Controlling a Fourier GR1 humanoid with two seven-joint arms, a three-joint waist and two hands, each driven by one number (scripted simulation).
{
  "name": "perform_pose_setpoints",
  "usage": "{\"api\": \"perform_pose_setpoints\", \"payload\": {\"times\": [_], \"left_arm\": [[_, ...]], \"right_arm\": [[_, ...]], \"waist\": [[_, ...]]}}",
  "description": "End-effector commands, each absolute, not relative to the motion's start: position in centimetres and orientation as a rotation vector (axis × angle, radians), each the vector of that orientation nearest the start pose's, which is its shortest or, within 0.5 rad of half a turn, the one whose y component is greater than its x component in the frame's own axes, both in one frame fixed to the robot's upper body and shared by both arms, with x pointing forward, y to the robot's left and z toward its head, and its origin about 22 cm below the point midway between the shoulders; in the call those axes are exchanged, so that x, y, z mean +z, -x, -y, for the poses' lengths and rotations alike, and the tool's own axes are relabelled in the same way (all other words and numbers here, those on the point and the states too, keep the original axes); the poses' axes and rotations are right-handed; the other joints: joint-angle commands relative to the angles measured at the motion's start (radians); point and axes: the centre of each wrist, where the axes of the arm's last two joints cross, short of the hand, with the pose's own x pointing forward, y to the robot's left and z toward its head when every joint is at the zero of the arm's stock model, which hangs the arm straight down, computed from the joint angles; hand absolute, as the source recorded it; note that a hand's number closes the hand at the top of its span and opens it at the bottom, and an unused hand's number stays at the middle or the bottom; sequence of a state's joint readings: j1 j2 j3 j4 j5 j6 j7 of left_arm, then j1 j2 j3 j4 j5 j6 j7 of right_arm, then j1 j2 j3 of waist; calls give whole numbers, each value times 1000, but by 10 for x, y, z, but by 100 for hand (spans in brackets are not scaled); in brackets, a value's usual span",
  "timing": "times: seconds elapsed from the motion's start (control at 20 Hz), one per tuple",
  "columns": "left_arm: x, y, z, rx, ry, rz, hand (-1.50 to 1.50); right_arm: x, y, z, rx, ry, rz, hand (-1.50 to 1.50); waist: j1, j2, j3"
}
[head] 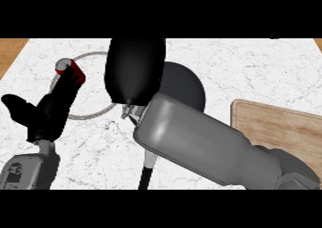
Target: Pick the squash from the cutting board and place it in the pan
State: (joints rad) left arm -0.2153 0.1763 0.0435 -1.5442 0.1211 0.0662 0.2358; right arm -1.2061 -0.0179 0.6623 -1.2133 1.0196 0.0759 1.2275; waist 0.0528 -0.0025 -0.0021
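Note:
My right forearm crosses the view from the lower right, and its black hand point(135, 71) hovers over the left part of the dark grey pan point(186, 91). Only the back of this hand shows, and whatever is under it is hidden. No squash is visible anywhere. The pan's black handle point(147, 171) points toward the view's lower edge. The wooden cutting board point(288, 129) lies at the right; its visible part is bare, and my forearm covers its near left corner. My left hand point(48, 111) rests open at the left, fingers up.
A thin pale ring point(91, 115) lies on the white marble counter point(255, 67) to the left of the pan. Inside it a small red object with a grey top point(64, 67) shows just beyond my left hand. Brown wood borders the counter at the far left and far right.

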Motion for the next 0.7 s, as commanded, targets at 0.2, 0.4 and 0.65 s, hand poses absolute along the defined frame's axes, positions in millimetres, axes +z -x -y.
{"api": "perform_pose_setpoints", "payload": {"times": [0.2,0.4,0.65], "left_arm": [[56,-277,-278,52,-96,1513,0],[53,-283,-264,40,-106,1520,0],[47,-276,-276,31,-79,1534,0]], "right_arm": [[185,-321,-14,593,1404,1362,150],[162,-334,24,608,1375,1406,150],[104,-346,32,638,1281,1410,150]], "waist": [[-49,-1,3],[-57,3,3],[-42,7,2]]}}
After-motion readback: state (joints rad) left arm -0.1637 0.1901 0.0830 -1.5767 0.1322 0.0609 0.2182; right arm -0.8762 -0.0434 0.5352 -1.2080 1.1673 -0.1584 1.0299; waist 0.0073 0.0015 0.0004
